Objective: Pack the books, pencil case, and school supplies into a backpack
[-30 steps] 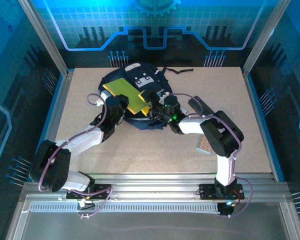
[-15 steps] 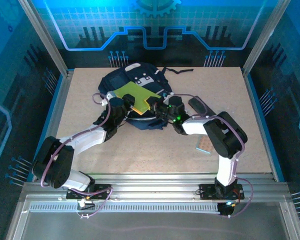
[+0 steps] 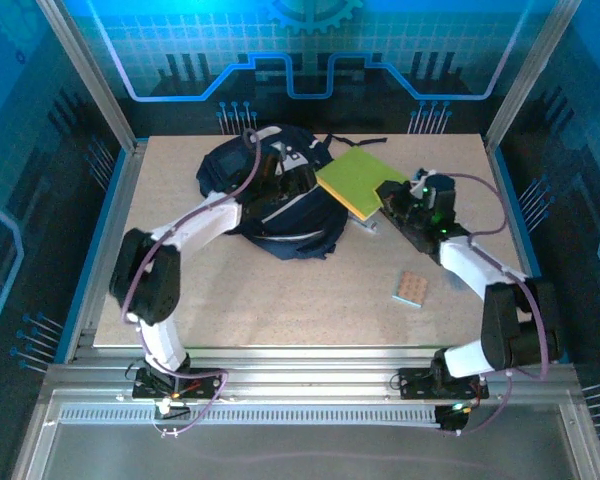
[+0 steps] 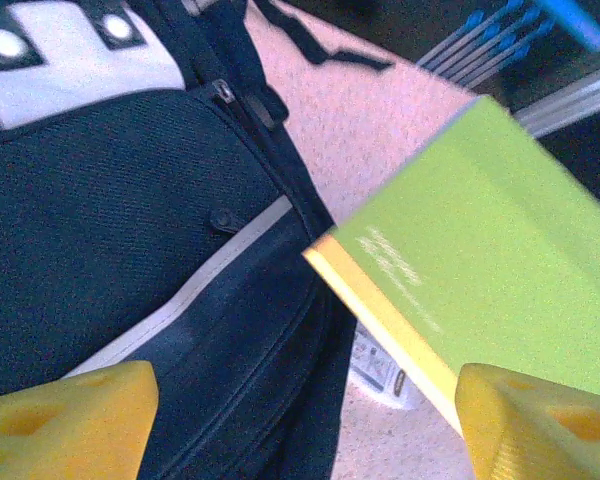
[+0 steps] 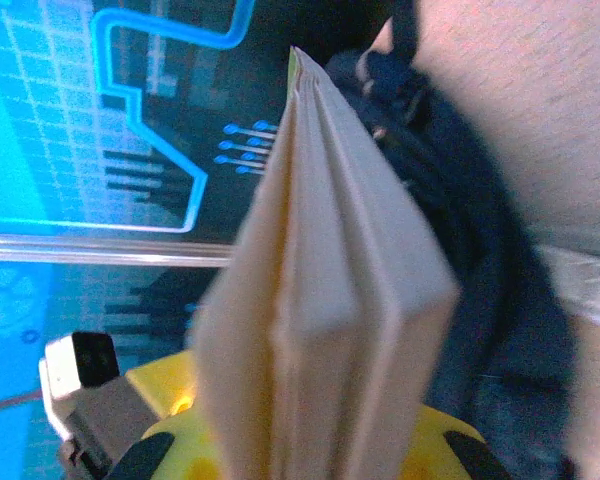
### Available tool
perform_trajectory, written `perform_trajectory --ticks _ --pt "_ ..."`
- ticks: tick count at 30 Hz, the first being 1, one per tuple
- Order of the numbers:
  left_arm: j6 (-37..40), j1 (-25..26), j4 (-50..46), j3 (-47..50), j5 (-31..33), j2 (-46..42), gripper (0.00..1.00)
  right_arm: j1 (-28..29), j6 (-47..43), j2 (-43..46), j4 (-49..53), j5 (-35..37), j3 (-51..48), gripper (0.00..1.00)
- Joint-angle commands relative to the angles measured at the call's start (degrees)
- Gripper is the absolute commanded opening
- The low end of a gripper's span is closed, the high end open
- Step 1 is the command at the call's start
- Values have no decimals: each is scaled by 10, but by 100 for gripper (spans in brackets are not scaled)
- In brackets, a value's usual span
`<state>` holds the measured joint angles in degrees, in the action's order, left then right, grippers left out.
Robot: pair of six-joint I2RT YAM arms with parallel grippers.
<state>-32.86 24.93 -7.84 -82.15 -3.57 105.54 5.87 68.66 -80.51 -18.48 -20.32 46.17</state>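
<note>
Top external, right tool (image 3: 386,196): clenched on books (image 3: 352,178) beside backpack (image 3: 280,215).
Left tool (image 4: 302,420): released, empty.
Risk: slip from shallow edge grip.

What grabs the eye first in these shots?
The lime green book, clamped by the right arm's fingers and held up just right of the navy backpack at the far middle of the table. The left arm's fingers stand open over the backpack. A small tan pad lies apart on the near right.
</note>
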Motion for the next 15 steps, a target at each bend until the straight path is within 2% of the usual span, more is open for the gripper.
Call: perform_trajectory --ticks 1,4,7,9,15 --pt "121 5 -169 -89 -44 75 78 -46 -122 62 136 -25 -3 0" --pt "176 14 -240 -162 -20 135 78 -90 -171 101 198 -35 -2 0" --pt "234 34 -296 -216 31 178 78 -127 -205 131 244 -45 -5 0" --pt "261 45 -320 -239 65 201 78 -141 -213 147 252 -49 -16 0" --pt "300 45 -373 -291 105 276 79 -149 -213 169 251 -55 -45 0"
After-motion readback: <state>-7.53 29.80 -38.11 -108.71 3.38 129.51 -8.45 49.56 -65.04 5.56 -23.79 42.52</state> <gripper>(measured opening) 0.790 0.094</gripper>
